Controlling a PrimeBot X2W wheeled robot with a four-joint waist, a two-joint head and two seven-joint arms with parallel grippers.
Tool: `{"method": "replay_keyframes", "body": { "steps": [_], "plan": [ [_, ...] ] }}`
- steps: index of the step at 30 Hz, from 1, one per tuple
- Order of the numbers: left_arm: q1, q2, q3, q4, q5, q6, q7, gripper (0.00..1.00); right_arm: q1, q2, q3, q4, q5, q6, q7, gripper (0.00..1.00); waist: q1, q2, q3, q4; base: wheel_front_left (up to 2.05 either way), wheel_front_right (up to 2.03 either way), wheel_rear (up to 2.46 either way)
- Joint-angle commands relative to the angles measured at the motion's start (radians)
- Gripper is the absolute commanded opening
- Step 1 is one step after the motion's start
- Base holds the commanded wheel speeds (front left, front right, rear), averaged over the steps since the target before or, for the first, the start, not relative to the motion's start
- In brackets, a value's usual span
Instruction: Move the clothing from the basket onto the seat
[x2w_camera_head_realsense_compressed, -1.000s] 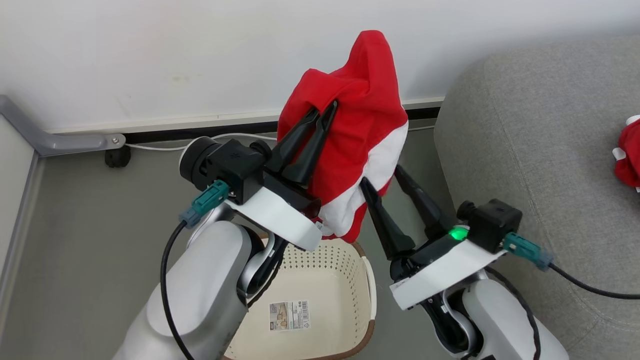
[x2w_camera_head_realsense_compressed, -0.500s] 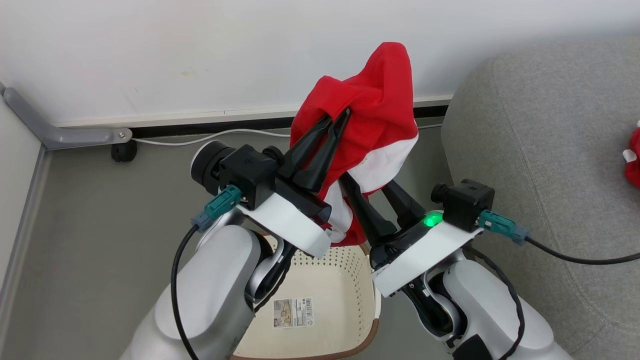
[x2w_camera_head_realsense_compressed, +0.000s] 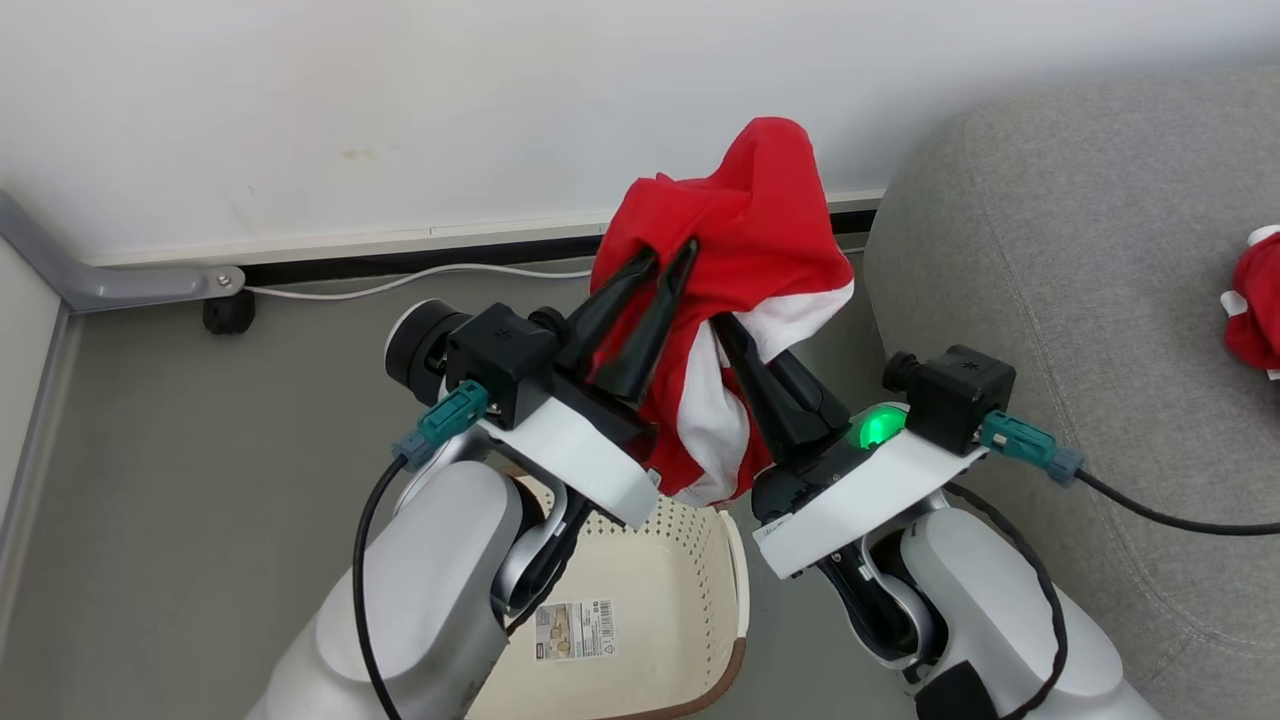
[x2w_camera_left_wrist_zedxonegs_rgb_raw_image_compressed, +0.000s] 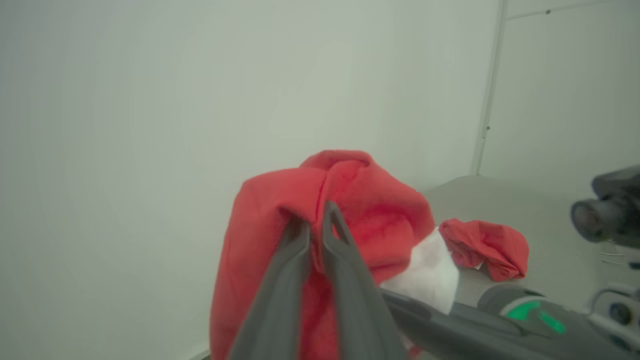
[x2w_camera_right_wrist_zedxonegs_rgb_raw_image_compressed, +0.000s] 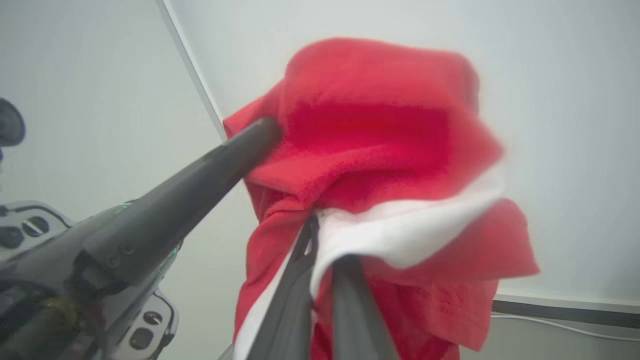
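A bright red piece of clothing (x2w_camera_head_realsense_compressed: 750, 225) with a white stripe hangs in the air above the cream basket (x2w_camera_head_realsense_compressed: 690, 540). My left gripper (x2w_camera_head_realsense_compressed: 670, 248) is shut on its upper red fold, also seen in the left wrist view as gripper (x2w_camera_left_wrist_zedxonegs_rgb_raw_image_compressed: 315, 220) on cloth (x2w_camera_left_wrist_zedxonegs_rgb_raw_image_compressed: 370, 210). My right gripper (x2w_camera_head_realsense_compressed: 735, 335) is shut on the white stripe just below and to the right; in the right wrist view the gripper (x2w_camera_right_wrist_zedxonegs_rgb_raw_image_compressed: 325, 245) pinches the clothing (x2w_camera_right_wrist_zedxonegs_rgb_raw_image_compressed: 375, 130). The grey seat (x2w_camera_head_realsense_compressed: 1050, 300) lies to the right, with another red garment (x2w_camera_head_realsense_compressed: 1250, 320) on it.
A paper label (x2w_camera_head_realsense_compressed: 575, 630) lies on the basket's floor. A white wall with a dark skirting and a white cable (x2w_camera_head_realsense_compressed: 400, 283) runs behind. A grey bracket with a small wheel (x2w_camera_head_realsense_compressed: 220, 315) stands at the far left on the grey floor.
My right gripper has gone from wide open to shut on the garment's white stripe, moving in closer to the left gripper. The left gripper keeps its hold.
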Motion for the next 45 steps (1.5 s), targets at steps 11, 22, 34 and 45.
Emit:
{"method": "replay_keyframes", "body": {
  "steps": [11,22,34,45],
  "plan": [
    [0.011,0.025,0.025,0.033,-0.013,0.000,-0.030,1.00,0.038,0.007,-0.106,-0.121,-0.079,0.003,-0.006,0.00,0.0000,-0.0001,-0.011,-0.057,0.00,0.00,0.00],
    [0.036,0.031,0.012,0.082,-0.010,-0.017,-0.046,1.00,0.065,-0.027,-0.245,-0.198,-0.131,0.003,-0.006,0.00,0.0000,-0.0001,-0.025,-0.161,0.00,0.00,0.00],
    [0.085,0.034,-0.011,0.094,0.005,-0.022,-0.052,1.00,0.089,-0.049,-0.299,-0.246,-0.146,0.003,-0.006,0.00,0.0000,-0.0001,-0.048,-0.304,0.00,0.00,0.00],
    [0.128,0.023,-0.036,0.099,0.002,-0.037,-0.054,1.00,0.114,-0.072,-0.349,-0.294,-0.154,0.003,-0.006,0.00,0.0000,-0.0001,-0.050,-0.443,0.00,0.00,0.00]
  ]
}}
